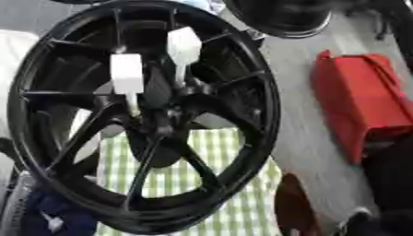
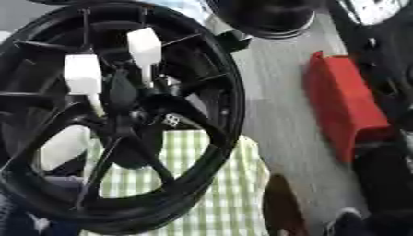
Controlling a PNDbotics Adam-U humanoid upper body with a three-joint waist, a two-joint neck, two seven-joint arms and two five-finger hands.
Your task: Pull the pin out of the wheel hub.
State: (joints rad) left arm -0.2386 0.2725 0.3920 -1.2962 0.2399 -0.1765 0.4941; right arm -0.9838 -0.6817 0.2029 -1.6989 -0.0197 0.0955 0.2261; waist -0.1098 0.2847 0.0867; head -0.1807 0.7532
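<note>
Little of the robot's body showed. Just beyond the red box (image 2: 343, 101), on its right side, ran what looked like the right arm (image 2: 386, 78): black, glossy in places, built of long, narrow sections. A small pale spot sat on it above the box's top corner; whether this was a screw or a joint could not be told. Below the box's lower end the black continued as a broad, rounded mass (image 2: 387, 179) without readable markings. No cables or lettering could be made out on it.
</note>
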